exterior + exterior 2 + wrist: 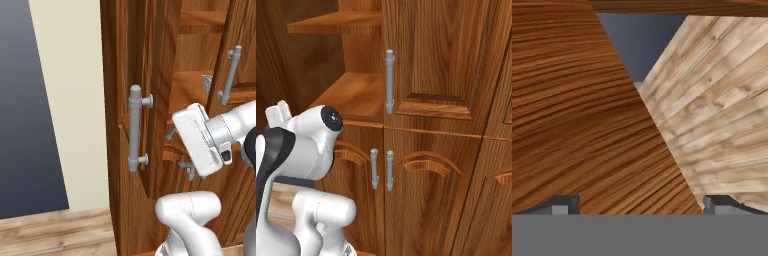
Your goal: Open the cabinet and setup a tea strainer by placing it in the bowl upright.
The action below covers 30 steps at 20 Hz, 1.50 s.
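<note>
The cabinet (120, 60) is tall and reddish-brown. Its left door (150, 75) stands swung out edge-on, with a thick grey bar handle (135, 128). The right door (431, 55) is shut, with a grey handle (389, 81). Wooden shelves (351, 95) show inside. On the middle shelf a bit of silver wire mesh, the tea strainer (207, 84), peeks out beside the right door's edge. My gripper (180, 152) is open and holds nothing, low in front of the cabinet and just right of the open door. In the hand view my gripper (641, 204) faces the door's wood, fingertips (559, 204) wide apart. The bowl is out of view.
Two lower cabinet doors with slim grey handles (382, 169) are shut below the shelf. A cream wall panel (70, 100) and a dark blue wall (20, 100) stand left of the cabinet. Pale wooden floor (55, 232) runs below.
</note>
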### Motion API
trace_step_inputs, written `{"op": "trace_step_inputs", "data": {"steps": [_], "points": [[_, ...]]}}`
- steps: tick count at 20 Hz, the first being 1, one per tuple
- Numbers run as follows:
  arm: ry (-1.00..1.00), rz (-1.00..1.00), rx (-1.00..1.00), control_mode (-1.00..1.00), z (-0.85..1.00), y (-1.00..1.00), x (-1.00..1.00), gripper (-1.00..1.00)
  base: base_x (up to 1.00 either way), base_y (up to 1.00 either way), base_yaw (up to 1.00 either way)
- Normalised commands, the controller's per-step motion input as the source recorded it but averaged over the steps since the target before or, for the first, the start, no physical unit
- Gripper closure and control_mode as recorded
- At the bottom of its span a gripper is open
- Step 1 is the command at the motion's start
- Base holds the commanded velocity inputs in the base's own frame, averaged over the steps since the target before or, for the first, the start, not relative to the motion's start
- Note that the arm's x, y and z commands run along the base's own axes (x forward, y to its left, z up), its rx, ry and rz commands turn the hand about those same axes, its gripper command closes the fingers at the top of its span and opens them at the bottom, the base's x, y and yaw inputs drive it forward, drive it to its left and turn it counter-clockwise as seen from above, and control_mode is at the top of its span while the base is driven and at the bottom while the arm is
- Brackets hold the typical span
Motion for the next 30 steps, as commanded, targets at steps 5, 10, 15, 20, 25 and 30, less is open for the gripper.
{"op": "trace_step_inputs", "data": {"steps": [5, 10, 15, 20, 25, 30], "points": [[-0.11, 0.0, -0.46, -1.0, -0.04, -0.58, 0.19, -1.0, 0.0, 0.0, 0.0], [-0.19, 0.01, -0.48, -1.0, -0.02, -0.63, 0.38, -1.0, 0.0, 0.0, 0.0], [-0.32, 0.09, -0.47, -1.0, 0.0, -0.71, 0.37, -1.0, 0.0, 0.0, 0.0], [-0.45, 0.1, -0.45, -1.0, 0.05, -0.81, 0.1, -1.0, 0.0, 0.0, 0.0], [-0.26, 0.02, -0.16, -1.0, 0.77, -0.8, 0.26, -1.0, 0.0, 0.0, 0.0], [-0.05, -0.01, -0.15, -1.0, 0.86, -0.37, 0.18, -1.0, 0.0, 0.0, 0.0]]}}
